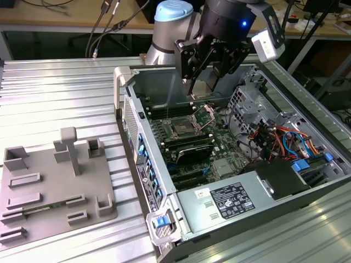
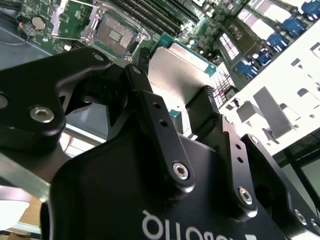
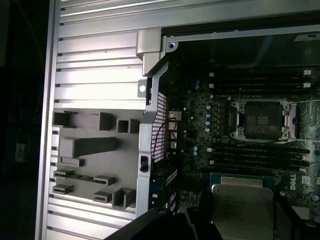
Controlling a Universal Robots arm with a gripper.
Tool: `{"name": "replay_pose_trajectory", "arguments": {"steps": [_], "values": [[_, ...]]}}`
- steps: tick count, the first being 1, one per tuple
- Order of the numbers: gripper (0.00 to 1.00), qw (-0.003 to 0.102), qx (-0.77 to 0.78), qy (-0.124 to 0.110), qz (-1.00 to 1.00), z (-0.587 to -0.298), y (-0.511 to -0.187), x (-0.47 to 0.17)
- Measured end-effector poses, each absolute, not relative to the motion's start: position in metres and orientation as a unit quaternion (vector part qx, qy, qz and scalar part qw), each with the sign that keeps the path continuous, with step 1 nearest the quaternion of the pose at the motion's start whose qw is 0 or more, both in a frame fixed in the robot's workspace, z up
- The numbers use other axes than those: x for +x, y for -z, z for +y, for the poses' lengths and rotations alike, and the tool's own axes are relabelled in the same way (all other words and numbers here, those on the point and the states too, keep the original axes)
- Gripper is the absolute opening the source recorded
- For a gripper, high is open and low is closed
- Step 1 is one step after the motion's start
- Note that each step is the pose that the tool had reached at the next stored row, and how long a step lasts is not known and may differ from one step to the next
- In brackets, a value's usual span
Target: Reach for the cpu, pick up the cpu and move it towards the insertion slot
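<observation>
My gripper (image 1: 203, 89) hangs over the open computer case, shut on the cpu (image 1: 205, 81). The cpu is a flat silvery square with a thin green edge, clamped by its sides between the two black fingers (image 2: 150, 107). In both wrist views the cpu (image 2: 172, 70) (image 3: 242, 210) is held in the air above the green motherboard. The insertion slot (image 1: 181, 130) (image 2: 114, 34) (image 3: 261, 120) lies below it on the board, a square socket with a shiny metal frame, a dark centre and a raised wire lever. Chip and socket are apart.
Long black memory slots (image 1: 184, 143) flank the socket. The case walls (image 1: 134, 118) rise around the board, with cables (image 1: 277, 139) and a grey power unit (image 1: 230, 200) on the exterior view's right. A grey tray (image 1: 55, 186) holding a green memory stick (image 1: 46, 208) lies on the ribbed table at the exterior view's left.
</observation>
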State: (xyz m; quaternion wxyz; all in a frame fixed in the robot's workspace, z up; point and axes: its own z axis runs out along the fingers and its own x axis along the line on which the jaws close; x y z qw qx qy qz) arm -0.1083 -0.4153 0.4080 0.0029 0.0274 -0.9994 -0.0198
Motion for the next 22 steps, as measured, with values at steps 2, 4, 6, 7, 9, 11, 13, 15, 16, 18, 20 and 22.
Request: {"name": "replay_pose_trajectory", "arguments": {"steps": [2,4,6,7,9,11,13,15,16,18,20,22], "values": [[0.55,0.003,0.028,0.020,-0.999,-0.411,-0.407,-0.107],[0.55,0.003,0.027,0.020,-0.999,-0.408,-0.405,-0.105],[0.55,0.003,0.026,0.020,-0.999,-0.406,-0.404,-0.104],[0.55,0.003,0.025,0.020,-0.999,-0.406,-0.403,-0.103],[0.55,0.003,0.020,0.020,-1.000,-0.404,-0.401,-0.101],[0.55,0.003,0.017,0.020,-1.000,-0.402,-0.399,-0.099],[0.55,0.003,0.016,0.020,-1.000,-0.392,-0.396,-0.095],[0.55,0.003,0.016,0.020,-1.000,-0.379,-0.395,-0.091],[0.55,0.003,0.016,0.020,-1.000,-0.375,-0.394,-0.091],[0.55,0.003,0.016,0.020,-1.000,-0.365,-0.392,-0.089],[0.55,0.003,0.016,0.020,-1.000,-0.358,-0.391,-0.088],[0.55,0.003,0.016,0.020,-1.000,-0.351,-0.389,-0.087]]}}
